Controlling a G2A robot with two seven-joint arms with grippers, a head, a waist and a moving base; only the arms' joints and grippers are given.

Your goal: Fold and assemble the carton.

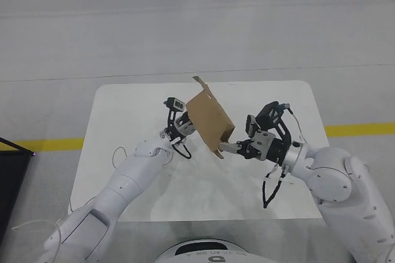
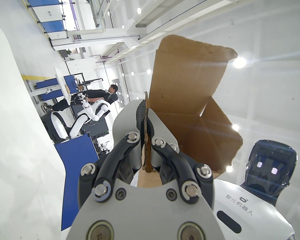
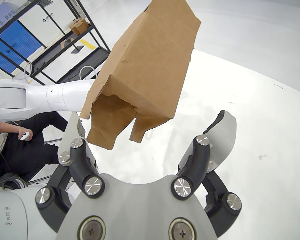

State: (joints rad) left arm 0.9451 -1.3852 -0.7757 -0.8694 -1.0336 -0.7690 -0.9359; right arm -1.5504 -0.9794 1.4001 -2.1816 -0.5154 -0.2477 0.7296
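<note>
Carton (image 1: 210, 118) is tilted in the air above the white table (image 1: 118, 144), partly opened. Left gripper (image 2: 145, 116) pinches one cardboard edge between its fingers. Right gripper (image 3: 150, 123) is just beside the carton's lower end, fingers spread apart.

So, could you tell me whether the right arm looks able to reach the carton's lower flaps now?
Probably yes: the right gripper is open beside the flaps of the carton, with nothing between; the left gripper clamps another edge.
</note>
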